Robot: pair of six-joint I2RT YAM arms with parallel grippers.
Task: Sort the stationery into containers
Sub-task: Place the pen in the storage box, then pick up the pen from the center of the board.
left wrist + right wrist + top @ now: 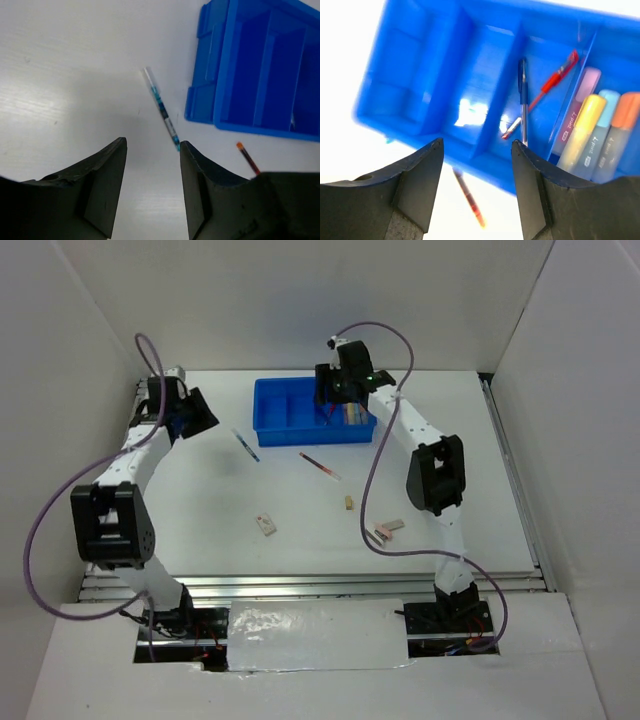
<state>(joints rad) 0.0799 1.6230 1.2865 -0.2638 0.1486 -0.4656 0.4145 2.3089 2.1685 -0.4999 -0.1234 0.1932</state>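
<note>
The blue tray stands at the back centre. In the right wrist view its right compartments hold a blue pen, a red pen and pink, yellow, light blue and orange markers. My right gripper hovers open and empty over the tray's near edge. My left gripper is open and empty, left of a blue pen lying on the table. A red pen lies in front of the tray.
Two eraser blocks and a tiny tan piece lie on the near half of the table. White walls close in the left, back and right sides. The red pen's tip also shows in the left wrist view.
</note>
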